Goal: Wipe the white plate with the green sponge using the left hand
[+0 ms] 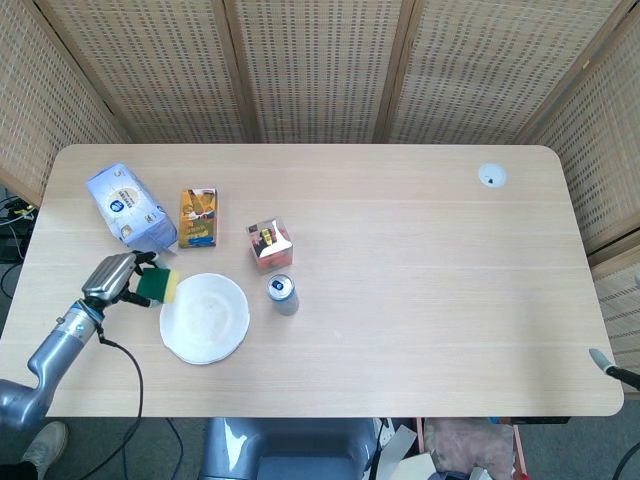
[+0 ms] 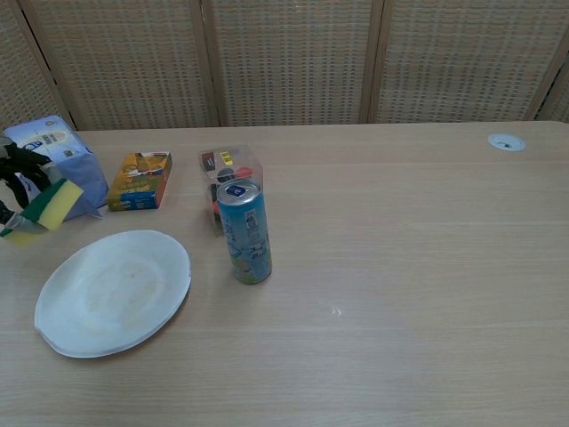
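The white plate (image 1: 205, 318) (image 2: 114, 291) lies near the table's front left, with nothing on it. My left hand (image 1: 112, 277) (image 2: 12, 185) grips the green and yellow sponge (image 1: 158, 287) (image 2: 46, 206), held just off the plate's left rim and lifted above the table. In the chest view the hand is mostly cut off at the left edge, with only dark fingers around the sponge showing. Only a small tip at the right edge of the head view (image 1: 603, 360) may belong to the right arm; the right hand itself does not show.
A blue tissue pack (image 1: 130, 209) (image 2: 55, 166) sits close behind the left hand. An orange box (image 1: 198, 217) (image 2: 140, 180) stands behind the plate, a small clear cube (image 1: 270, 243) (image 2: 229, 169) and a blue can (image 1: 282, 294) (image 2: 244, 231) stand right of the plate. A round grommet (image 1: 491, 177) marks the far right.
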Controlling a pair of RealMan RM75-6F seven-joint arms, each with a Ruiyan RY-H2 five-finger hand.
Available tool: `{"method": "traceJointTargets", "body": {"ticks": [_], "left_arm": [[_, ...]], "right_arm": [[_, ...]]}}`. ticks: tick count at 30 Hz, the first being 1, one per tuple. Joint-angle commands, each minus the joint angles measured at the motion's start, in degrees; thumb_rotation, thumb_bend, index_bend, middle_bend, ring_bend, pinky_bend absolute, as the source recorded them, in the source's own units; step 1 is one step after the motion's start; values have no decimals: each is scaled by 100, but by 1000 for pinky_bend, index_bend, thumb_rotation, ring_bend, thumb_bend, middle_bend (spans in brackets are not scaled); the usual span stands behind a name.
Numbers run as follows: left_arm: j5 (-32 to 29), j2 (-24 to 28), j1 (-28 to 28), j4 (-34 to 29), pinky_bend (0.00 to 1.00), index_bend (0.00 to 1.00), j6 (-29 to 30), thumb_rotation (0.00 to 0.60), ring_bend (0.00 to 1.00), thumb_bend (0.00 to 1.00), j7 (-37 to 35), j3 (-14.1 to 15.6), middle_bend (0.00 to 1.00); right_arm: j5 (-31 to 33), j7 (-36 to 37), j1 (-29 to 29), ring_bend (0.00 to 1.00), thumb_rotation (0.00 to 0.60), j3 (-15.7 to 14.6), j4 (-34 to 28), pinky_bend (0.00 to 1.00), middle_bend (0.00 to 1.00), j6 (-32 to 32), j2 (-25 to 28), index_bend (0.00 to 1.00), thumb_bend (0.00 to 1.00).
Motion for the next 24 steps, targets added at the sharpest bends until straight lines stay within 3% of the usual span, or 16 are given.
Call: {"method": "traceJointTargets", "body": {"ticks": [1,6,8,9,12,13,14,18,24], "left_arm": [[-379,-58,-94,468,358,469,-522,600,307,43,358,-25,439],[-475,-488,-160,1218,326,465,-926,600,307,31,273,-2,425],[-432,-600,-209,1425,281,428,-1040,600,277,15,318,33,370],[-417,-640,-246,1513,241,375,-1136,600,229,8,404,64,302],[-491,-611,-422,1555,57,75,-1770,600,30,0,832,196,39],[-559,-569,-469,1495,12,6,-1925,600,0,0,985,200,0],[-664,-500,-488,1365,1,0,-1998,600,0,0,1158,175,0],[-871,-219,-364,818,0,0,-1651,600,0,0,1551,60,0],[-753,844,245,-1062,0,0,-48,600,0,0,1854,-135,0]], "right_arm": [[2,-42,8,0,600,-3,-6,0,0,-7,-16,0,0],[30,-160,37,0,600,2,-19,0,0,-46,-53,0,0],[37,-190,44,0,600,2,-20,0,0,-55,-64,0,0],[36,-210,50,0,600,1,-22,0,0,-62,-69,0,0],[26,-243,58,0,600,-6,-32,0,0,-72,-77,0,0],[17,-243,56,0,600,-9,-35,0,0,-64,-76,0,0],[5,-232,50,0,600,-10,-41,0,0,-47,-71,0,0],[-23,-155,23,0,600,-13,-37,0,0,2,-49,0,0],[-195,32,-42,0,600,-60,-31,0,0,139,6,0,0]]}}
